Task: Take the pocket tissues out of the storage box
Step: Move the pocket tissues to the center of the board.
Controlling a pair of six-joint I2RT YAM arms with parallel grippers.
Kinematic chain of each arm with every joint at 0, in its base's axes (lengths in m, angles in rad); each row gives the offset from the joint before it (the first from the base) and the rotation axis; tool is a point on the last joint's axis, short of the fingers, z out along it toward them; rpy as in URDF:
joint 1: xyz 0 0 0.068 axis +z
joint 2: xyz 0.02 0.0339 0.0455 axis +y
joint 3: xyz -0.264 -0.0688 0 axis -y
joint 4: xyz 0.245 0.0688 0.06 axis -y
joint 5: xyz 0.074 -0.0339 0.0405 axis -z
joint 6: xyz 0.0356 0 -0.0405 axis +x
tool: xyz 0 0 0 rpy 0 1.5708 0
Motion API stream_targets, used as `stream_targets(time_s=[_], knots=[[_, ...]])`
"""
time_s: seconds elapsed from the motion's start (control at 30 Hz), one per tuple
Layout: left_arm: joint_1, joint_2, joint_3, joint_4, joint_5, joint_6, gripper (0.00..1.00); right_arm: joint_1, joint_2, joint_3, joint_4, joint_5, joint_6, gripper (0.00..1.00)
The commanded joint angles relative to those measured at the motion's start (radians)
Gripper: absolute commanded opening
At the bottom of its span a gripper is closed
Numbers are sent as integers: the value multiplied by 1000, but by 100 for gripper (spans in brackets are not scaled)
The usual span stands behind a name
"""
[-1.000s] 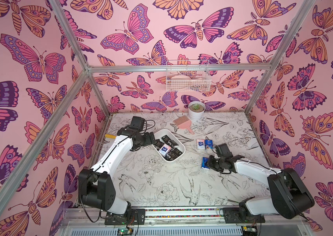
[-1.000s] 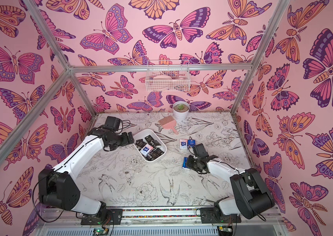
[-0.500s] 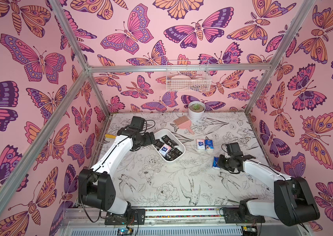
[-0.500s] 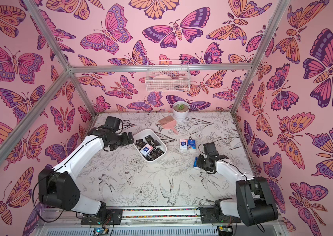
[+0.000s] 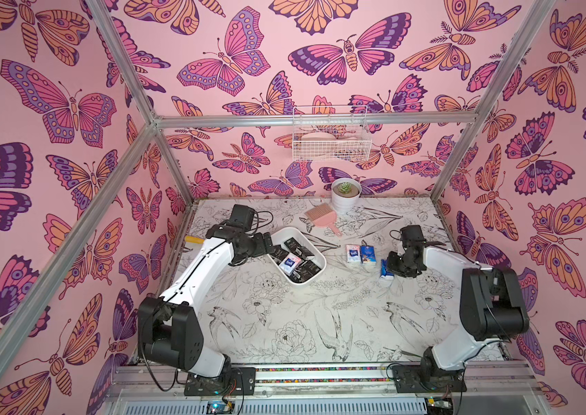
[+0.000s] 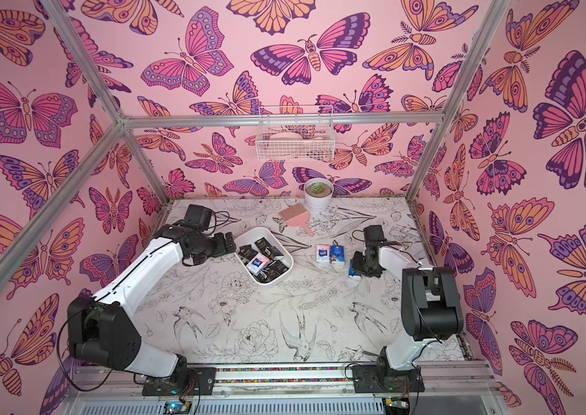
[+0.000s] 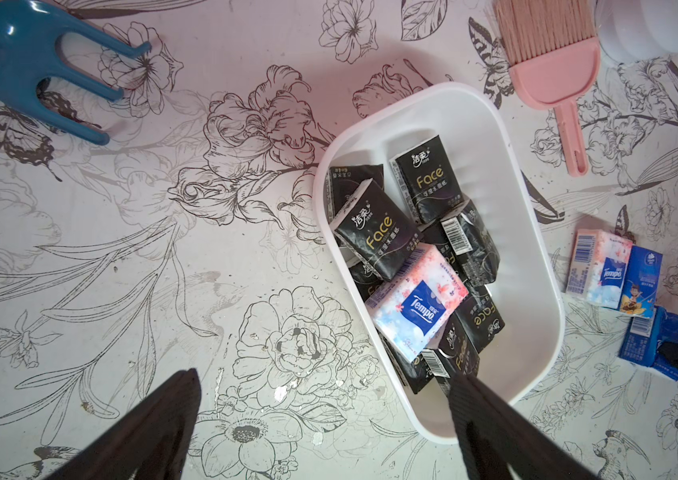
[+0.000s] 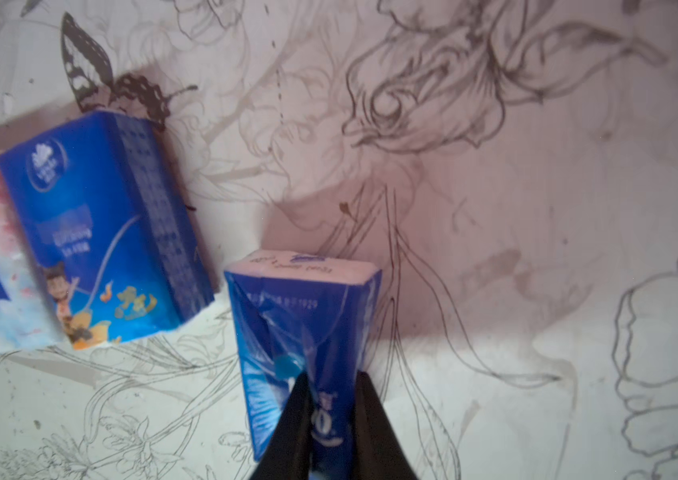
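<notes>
The right claw (image 8: 331,399) was pinched narrow on a blue pack (image 8: 304,332), held low beside the two packs (image 5: 361,254) already set a little right of the desk's (image 5: 284,323) middle, probably to lay it in the same row. A second before, that arm closed on it nearer the desk's middle; the row gained nothing yet. The left claw (image 7: 320,419) gaped wide at the box's (image 7: 536,332) rim, unmoved, not touching it. The remaining packs (image 7: 412,270) lay jumbled inside.
</notes>
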Motion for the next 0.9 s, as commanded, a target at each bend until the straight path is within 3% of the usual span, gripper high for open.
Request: stream_targets(time_s=[0.0, 0.6, 0.87], knots=[[-3, -12, -12, -20, -10, 18, 100, -9, 97, 34, -121, 89, -93, 18], [-3, 5, -4, -23, -12, 7, 100, -3, 242, 183, -96, -62, -144, 24], [-3, -1, -8, -22, -15, 7, 100, 3, 251, 203, -102, -58, -146, 31]])
